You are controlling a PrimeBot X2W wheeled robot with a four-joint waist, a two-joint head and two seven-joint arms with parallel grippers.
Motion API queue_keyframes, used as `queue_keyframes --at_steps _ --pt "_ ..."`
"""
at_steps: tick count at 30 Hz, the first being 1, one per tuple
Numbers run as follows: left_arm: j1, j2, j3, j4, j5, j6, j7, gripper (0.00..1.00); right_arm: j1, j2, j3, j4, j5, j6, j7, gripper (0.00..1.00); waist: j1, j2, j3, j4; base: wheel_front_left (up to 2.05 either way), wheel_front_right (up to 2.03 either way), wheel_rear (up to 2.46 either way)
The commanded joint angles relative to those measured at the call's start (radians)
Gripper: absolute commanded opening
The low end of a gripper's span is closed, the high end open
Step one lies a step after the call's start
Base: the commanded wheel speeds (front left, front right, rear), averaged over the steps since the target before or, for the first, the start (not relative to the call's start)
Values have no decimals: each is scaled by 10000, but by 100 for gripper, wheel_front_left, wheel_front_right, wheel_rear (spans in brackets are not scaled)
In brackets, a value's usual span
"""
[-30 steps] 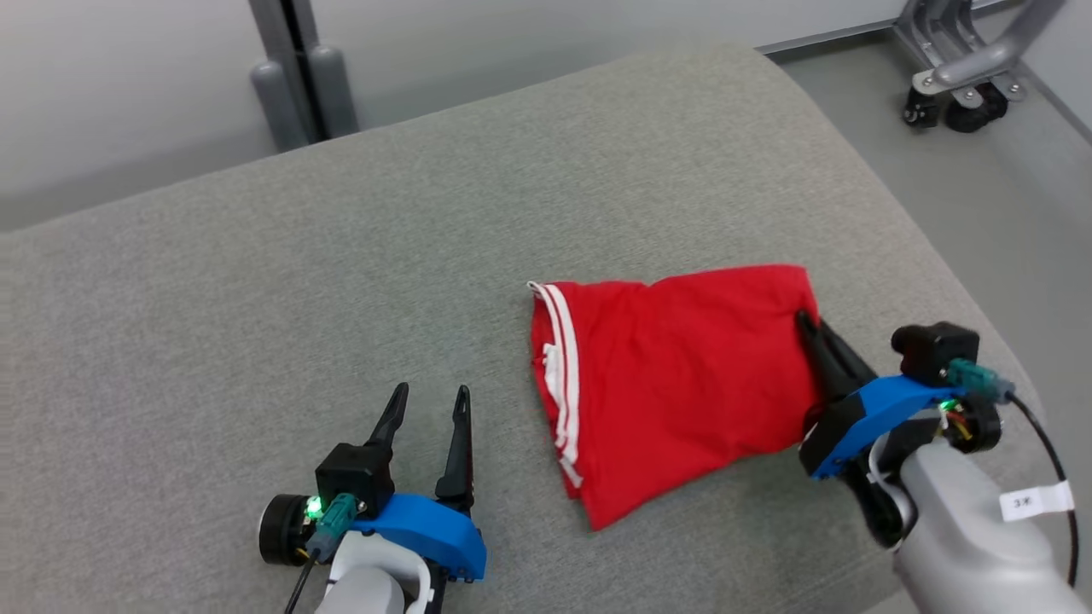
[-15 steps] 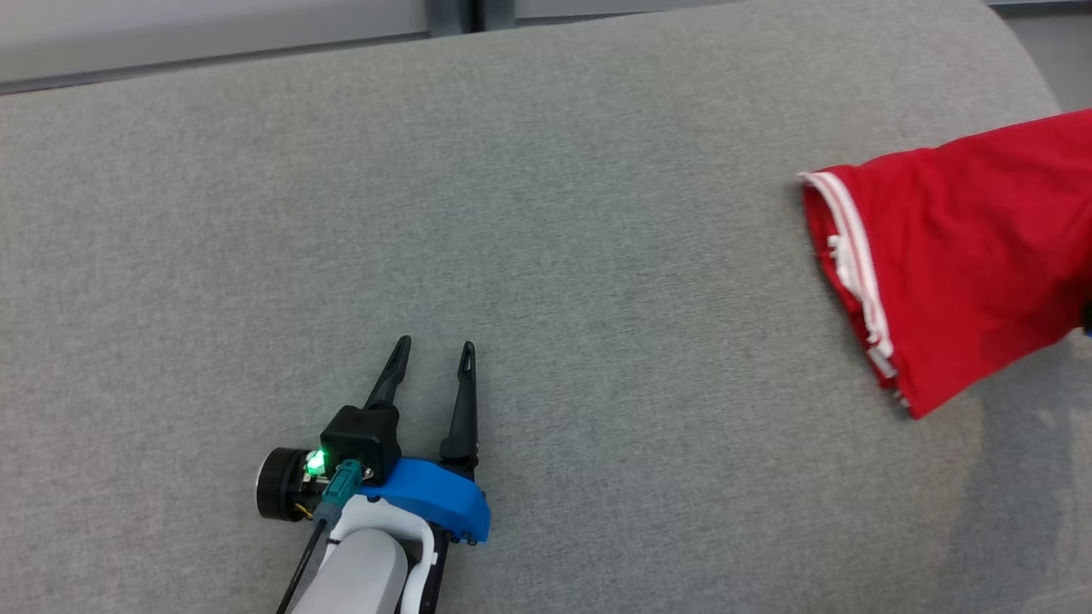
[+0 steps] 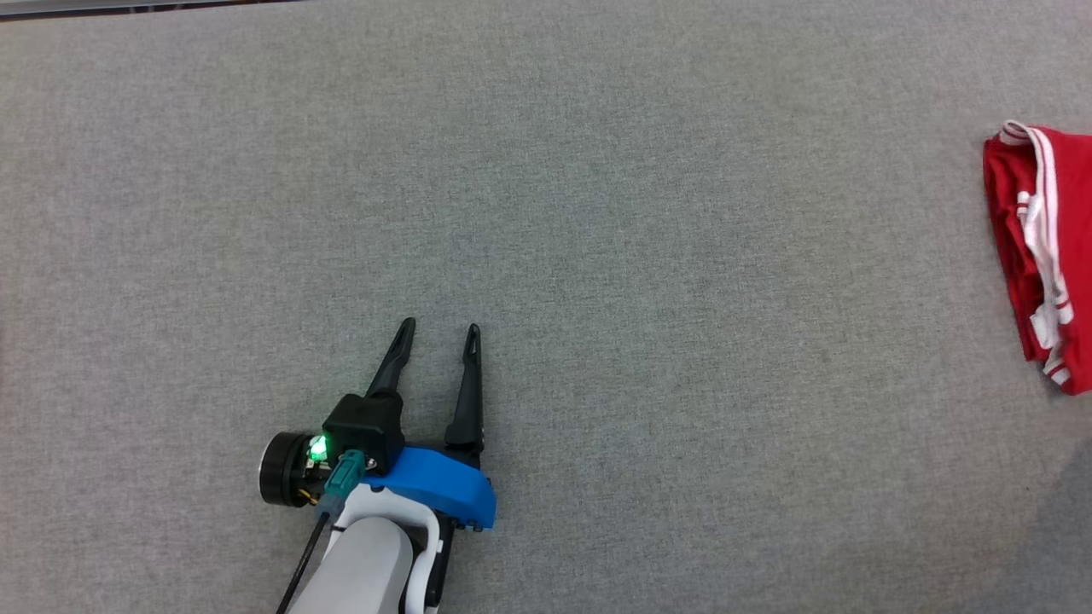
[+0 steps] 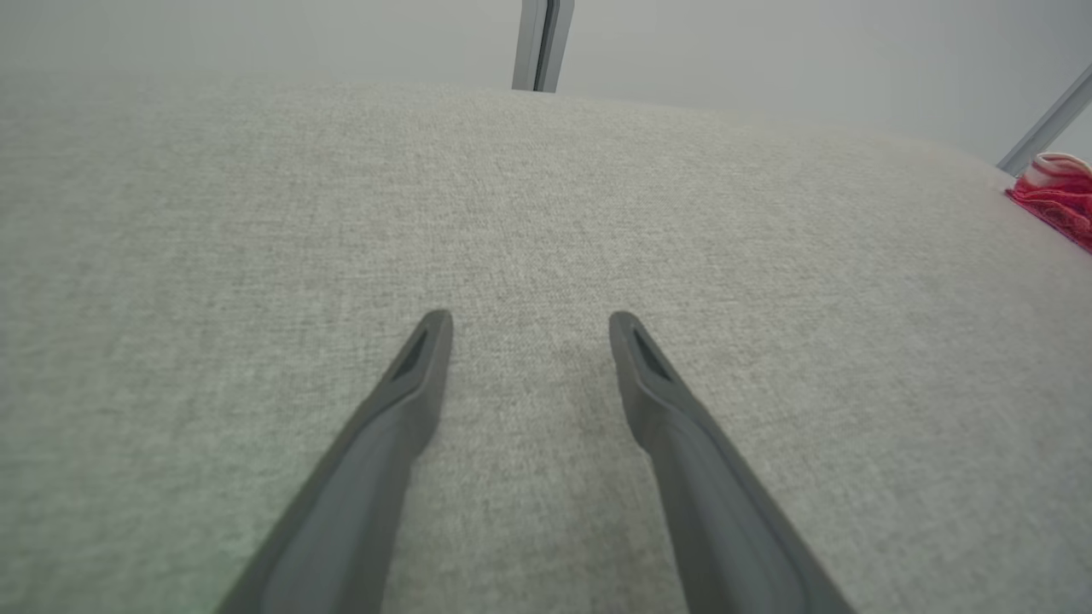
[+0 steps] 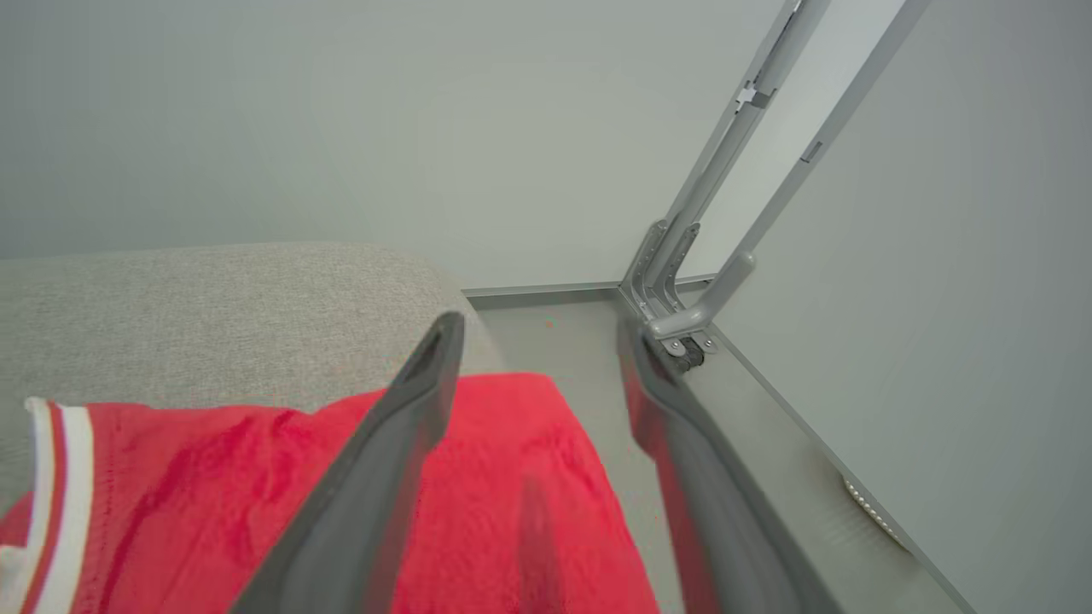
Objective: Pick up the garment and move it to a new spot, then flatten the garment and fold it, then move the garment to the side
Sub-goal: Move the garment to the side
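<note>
The garment [image 3: 1045,256] is red with white stripes and lies folded at the right edge of the head view, on the grey cushioned surface [image 3: 597,213]. In the left wrist view a corner of the garment [image 4: 1058,192] shows far off at the right. My left gripper [image 3: 440,327] rests low over the bare cushion, well to the left of the garment, open with nothing between its fingers [image 4: 409,401]. In the right wrist view my right gripper [image 5: 539,324] hovers over the garment [image 5: 213,477] near the cushion's end, jaws apart and gripping nothing.
Beyond the cushion's rounded end are a grey floor [image 5: 768,443] and a metal frame on a caster [image 5: 682,328] by the wall. A grey post [image 4: 542,43] stands behind the cushion.
The head camera has swung left, so the garment has slid to the picture's right edge. My right gripper, earlier shut on the garment's edge, now stands open. The left gripper has moved too, and is lower.
</note>
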Motion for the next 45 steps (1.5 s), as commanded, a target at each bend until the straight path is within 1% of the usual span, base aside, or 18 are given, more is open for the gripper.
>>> queue_keyframes --at_steps 1,3,4,8,9,12,18,24,32,38,42,45 --pt "37 70 66 119 35 52 20 100 124 206 -287 -323 -291 2 2 100 0 0 -13 -17 0 0 0" --pt "58 73 101 130 -27 96 20 100 169 529 -644 -792 -521 2 2 100 0 0 -48 -40 0 0 0" --pt "43 68 120 128 -67 109 20 100 201 709 -634 -1026 -611 2 2 100 0 0 -65 -47 0 0 0" --pt "-45 62 183 49 -95 242 17 100 410 1611 -234 -2087 -276 2 2 100 0 0 -172 -76 0 0 0" --pt "-18 61 253 -36 -111 338 12 100 676 2012 58 -2636 2 2 2 100 0 0 -270 -77 0 0 0" --pt "90 22 306 -110 -178 402 9 100 1146 2558 540 -3304 430 2 2 100 0 0 -466 -46 0 0 0" --pt "400 39 612 -231 -258 615 9 100 2283 3558 1385 -4140 918 2 2 100 0 0 -980 85 0 0 0" --pt "699 36 969 -300 -286 598 9 100 3416 4464 2062 -4559 1050 2 2 100 0 0 -1499 275 0 0 0" --pt "1221 35 1476 -243 -206 559 9 100 4546 5088 2786 -4996 1227 2 2 100 0 0 -2331 461 0 0 0" --pt "1648 35 1800 -151 -272 490 9 100 5162 5211 3354 -5323 1367 2 2 100 0 0 -2906 558 0 0 0" --pt "1885 33 1956 -95 -187 454 9 100 5450 5226 3740 -5433 1802 2 2 100 0 0 -3206 592 0 0 0" --pt "2116 39 2113 -47 -195 444 9 100 5657 5227 3942 -5398 1915 2 2 100 0 0 -3459 617 0 0 0"
